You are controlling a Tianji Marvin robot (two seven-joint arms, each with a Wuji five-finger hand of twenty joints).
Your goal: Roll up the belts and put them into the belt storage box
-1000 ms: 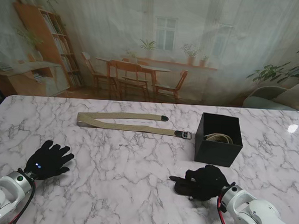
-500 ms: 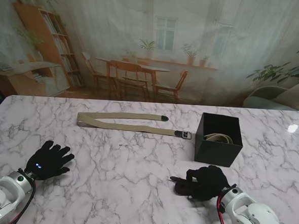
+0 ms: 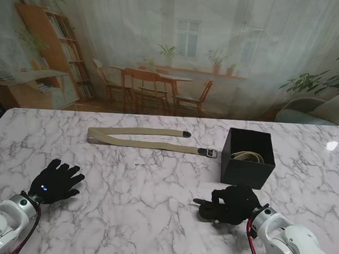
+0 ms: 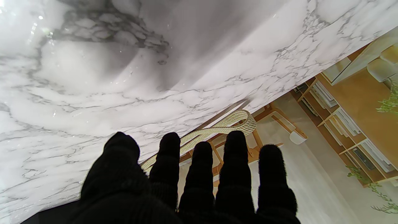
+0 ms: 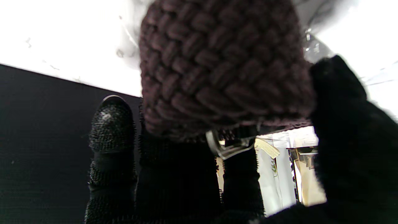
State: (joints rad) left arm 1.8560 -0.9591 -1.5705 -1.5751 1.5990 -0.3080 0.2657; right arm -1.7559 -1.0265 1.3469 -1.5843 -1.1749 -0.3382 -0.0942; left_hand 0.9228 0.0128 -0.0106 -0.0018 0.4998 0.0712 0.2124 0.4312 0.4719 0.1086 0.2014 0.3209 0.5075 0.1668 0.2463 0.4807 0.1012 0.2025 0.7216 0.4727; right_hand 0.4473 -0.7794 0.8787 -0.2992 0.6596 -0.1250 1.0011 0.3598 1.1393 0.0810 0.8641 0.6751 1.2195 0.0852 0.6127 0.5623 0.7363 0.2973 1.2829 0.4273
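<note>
Stand view: beige belt lies left-right, buckle seemingly toward box.

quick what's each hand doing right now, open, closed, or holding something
Left hand: open, fingers spread, holding nothing.
Right hand: shut on a rolled dark braided belt, its buckle showing in the wrist view.

Bright even light, table glare, wrist blur

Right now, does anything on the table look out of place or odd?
Nothing looks damaged or spilled. The beige belt lies folded, unrolled, outside the black box. The right hand grips a dark braided belt.
</note>
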